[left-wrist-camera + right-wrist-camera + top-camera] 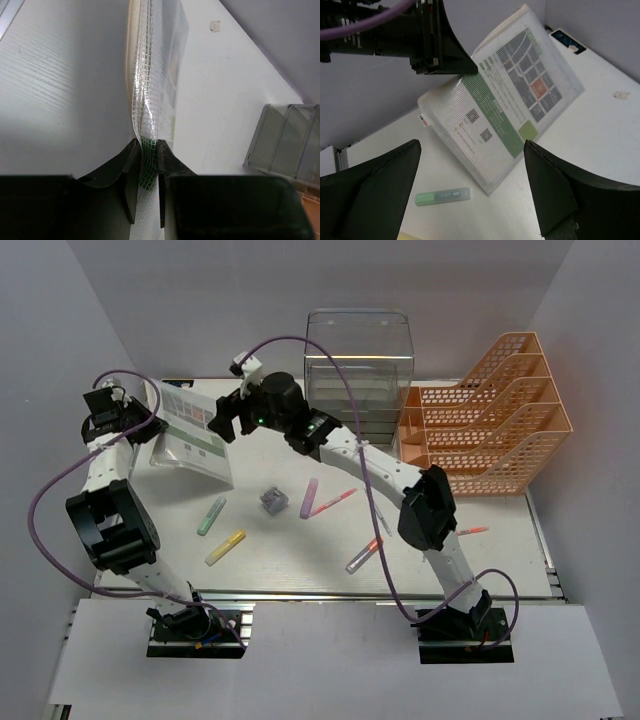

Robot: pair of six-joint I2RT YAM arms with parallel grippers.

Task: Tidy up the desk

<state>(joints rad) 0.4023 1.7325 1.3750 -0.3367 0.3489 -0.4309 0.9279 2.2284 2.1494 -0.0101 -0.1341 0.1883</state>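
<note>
On the left of the white desk (pixel 300 555) a clear mesh document pouch (pixel 192 435) with a printed sheet inside stands tilted. My left gripper (pixel 145 426) is shut on its edge. In the left wrist view the fingers (pixel 131 160) pinch the green-tinted mesh of the pouch (pixel 147 90). My right gripper (pixel 228 412) hovers open just right of the pouch. In the right wrist view its jaws (pixel 471 145) stand wide apart with the pouch (pixel 510 100) between and beyond them, untouched, above the desk (pixel 590 135).
Loose on the desk lie a green highlighter (pixel 211 516) (pixel 443 196), a yellow highlighter (pixel 225 547), a purple one (pixel 309 497), pink pens (pixel 333 502) and a small grey clip-like object (pixel 273 500). A clear drawer box (pixel 358 360) and an orange mesh tray rack (pixel 485 425) stand at the back right.
</note>
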